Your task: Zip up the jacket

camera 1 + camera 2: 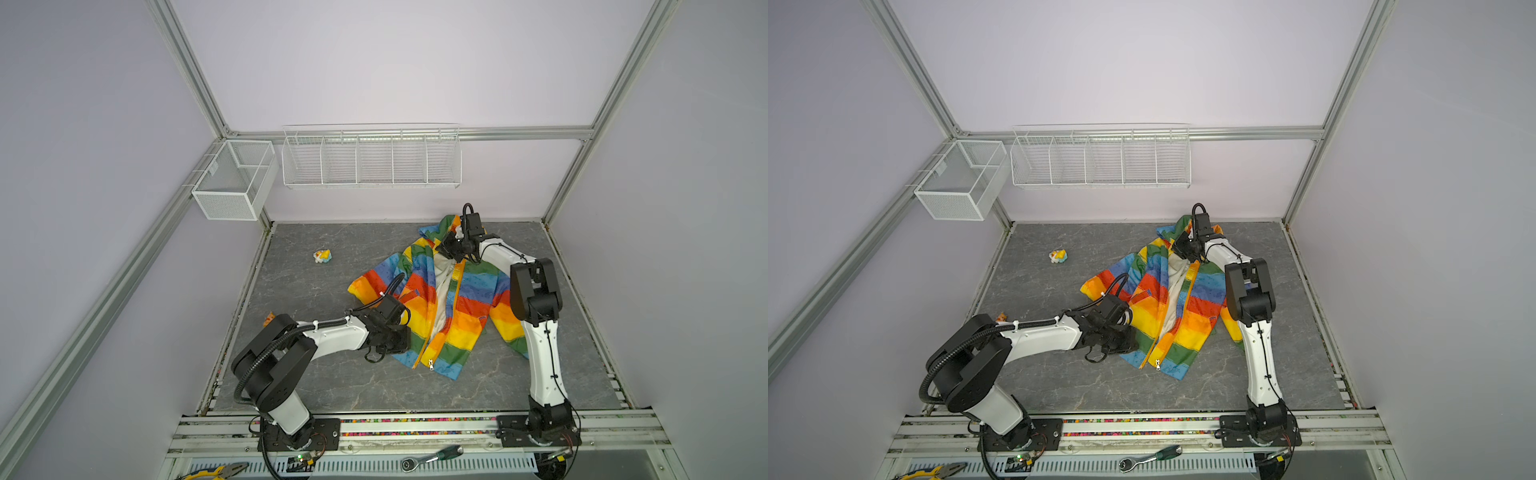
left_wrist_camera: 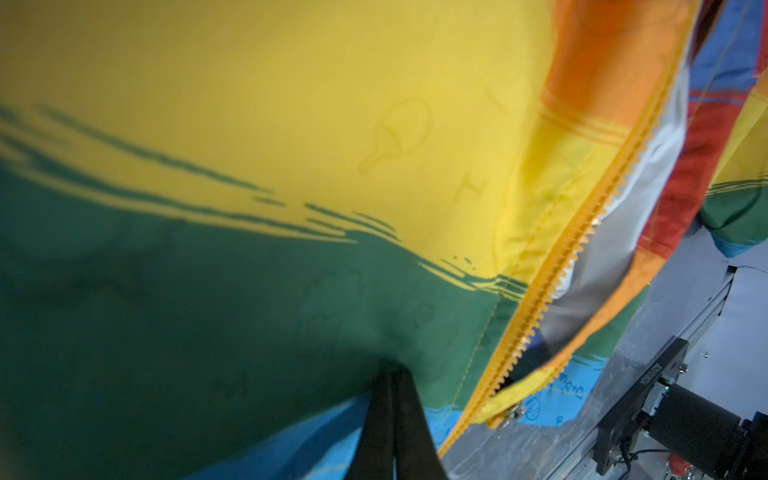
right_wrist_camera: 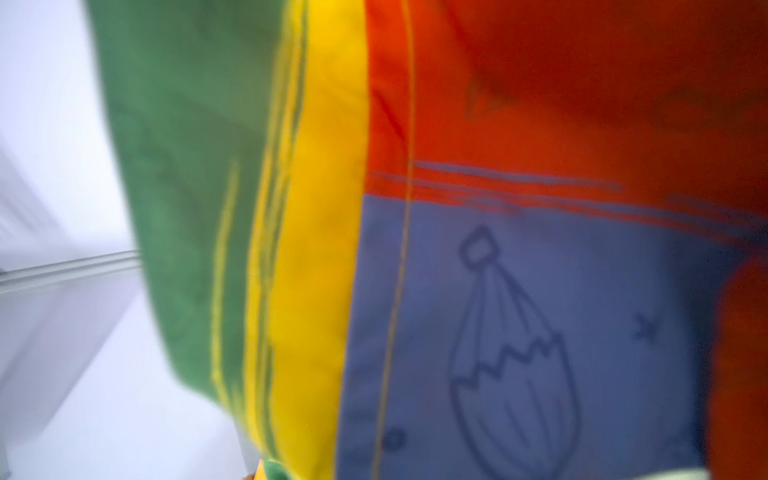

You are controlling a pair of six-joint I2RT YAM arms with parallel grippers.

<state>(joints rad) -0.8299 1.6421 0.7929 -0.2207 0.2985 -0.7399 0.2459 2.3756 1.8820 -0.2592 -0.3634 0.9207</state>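
Observation:
The rainbow-striped jacket [image 1: 457, 307] [image 1: 1187, 307] lies on the grey tabletop with its front open and the cream lining showing. Its zipper slider [image 1: 431, 365] [image 1: 1157, 364] [image 2: 515, 411] sits at the bottom hem. My left gripper [image 1: 409, 340] [image 1: 1136, 338] [image 2: 392, 374] is at the lower left front panel, shut on a pinch of green fabric beside the orange zipper tape [image 2: 582, 232]. My right gripper [image 1: 445, 249] [image 1: 1182, 249] is at the collar by the hood. Jacket fabric [image 3: 498, 291] fills the right wrist view and hides the fingers.
A small yellow and white toy [image 1: 322, 255] lies on the table's left side, and a small orange item [image 1: 269, 319] sits by the left arm. Wire baskets [image 1: 371, 158] [image 1: 232, 178] hang on the back wall. A ratchet [image 1: 432, 457] and pliers [image 1: 216, 471] lie at the front rail.

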